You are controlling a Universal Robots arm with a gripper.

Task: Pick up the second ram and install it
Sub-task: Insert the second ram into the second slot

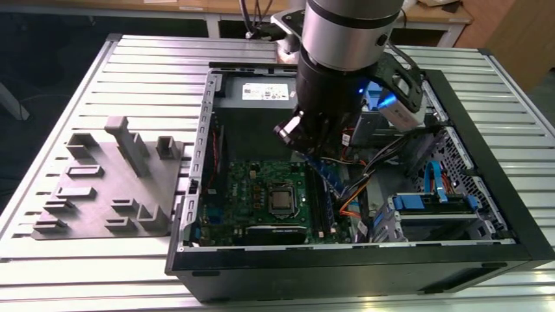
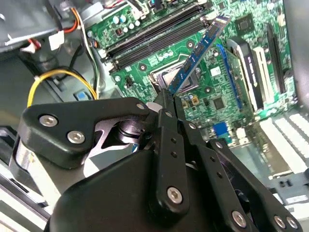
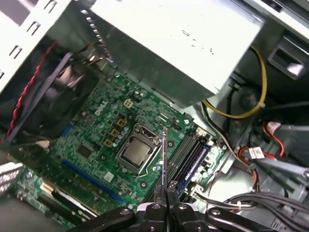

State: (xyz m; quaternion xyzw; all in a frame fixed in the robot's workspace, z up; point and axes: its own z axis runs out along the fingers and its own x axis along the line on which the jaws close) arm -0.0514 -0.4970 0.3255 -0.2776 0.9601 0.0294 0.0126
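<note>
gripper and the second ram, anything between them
Nothing: in the second wrist view the gripper is shut straight on one end of the second ram.

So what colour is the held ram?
The second ram is blue, clearest in the second wrist view.

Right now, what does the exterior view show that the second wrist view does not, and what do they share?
Exterior view, not the second wrist view: the whole black computer case and the grey fixture block on the slatted table, at the exterior view's left. Second wrist view, not the exterior view: the tool seen close, shut on the second ram at its end, and a yellow cable. Both: the ram held over the green motherboard.
</note>
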